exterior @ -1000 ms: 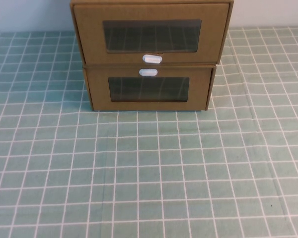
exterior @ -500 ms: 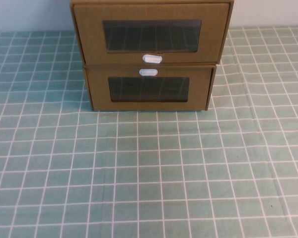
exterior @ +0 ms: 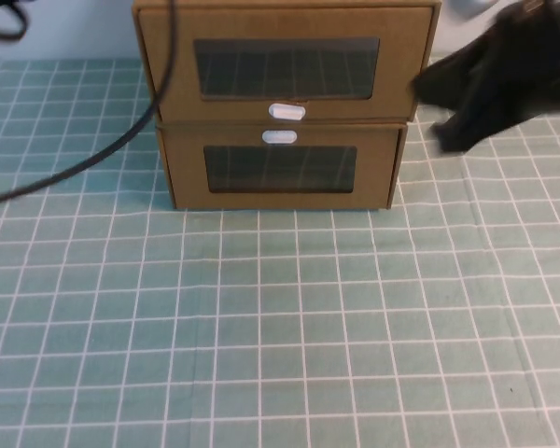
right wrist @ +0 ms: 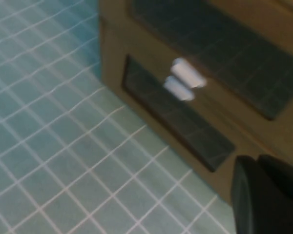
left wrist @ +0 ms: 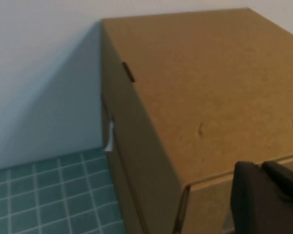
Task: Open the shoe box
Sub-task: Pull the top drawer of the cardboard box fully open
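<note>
One closed right tool (exterior: 441, 110), empty, beside shoe box (exterior: 355, 117), left tool (left wrist: 266, 195) above

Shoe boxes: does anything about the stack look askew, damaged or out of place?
Nothing damaged: the shoe boxes sit neatly stacked, fronts closed. Only a black cable crosses their upper left corner. Right gripper, shut, is beside the stack; left gripper above its top.

Shoe box (exterior: 280, 191) plain brown cardboard all over. 2 window panels (exterior: 285, 67) dark, faint grid showing through. 2 tabs (exterior: 287, 112) white. Tablecloth (exterior: 261, 327) teal-green with white grid lines. Right gripper (exterior: 448, 107) black. Left gripper (left wrist: 266, 197) black. Cable (exterior: 103, 159) black. Wall (left wrist: 39, 48) pale bluish-white.
</note>
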`<state>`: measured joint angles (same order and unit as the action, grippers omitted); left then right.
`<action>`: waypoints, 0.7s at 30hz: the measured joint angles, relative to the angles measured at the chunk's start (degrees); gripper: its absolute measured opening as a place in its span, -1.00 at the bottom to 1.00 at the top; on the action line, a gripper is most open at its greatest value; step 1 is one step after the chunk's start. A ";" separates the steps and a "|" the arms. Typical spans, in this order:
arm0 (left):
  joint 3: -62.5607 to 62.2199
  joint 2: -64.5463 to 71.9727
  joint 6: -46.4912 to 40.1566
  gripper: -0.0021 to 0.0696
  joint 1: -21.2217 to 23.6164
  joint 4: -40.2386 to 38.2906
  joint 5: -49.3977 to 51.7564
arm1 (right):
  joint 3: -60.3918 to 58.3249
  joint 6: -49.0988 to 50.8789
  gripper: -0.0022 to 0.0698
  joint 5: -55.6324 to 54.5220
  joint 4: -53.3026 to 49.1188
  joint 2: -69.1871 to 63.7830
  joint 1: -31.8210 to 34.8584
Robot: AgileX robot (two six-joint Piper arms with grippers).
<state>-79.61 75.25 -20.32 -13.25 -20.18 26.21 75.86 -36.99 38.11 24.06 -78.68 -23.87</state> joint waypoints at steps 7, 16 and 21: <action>-21.89 18.77 -15.24 -0.96 -0.38 -17.66 15.57 | 0.00 7.36 -0.98 2.38 -27.44 -6.54 -14.61; -42.16 38.23 -14.59 -0.96 -0.38 -24.60 30.99 | 0.00 38.44 -0.98 4.39 -70.79 -12.83 -24.28; -43.79 41.48 -10.28 -0.96 -0.38 -26.32 32.47 | 0.00 53.43 -0.93 1.19 -91.74 -18.33 -24.37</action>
<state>-123.40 116.73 -30.60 -13.63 -46.50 58.68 75.86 16.44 39.30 -67.68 -97.01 -48.24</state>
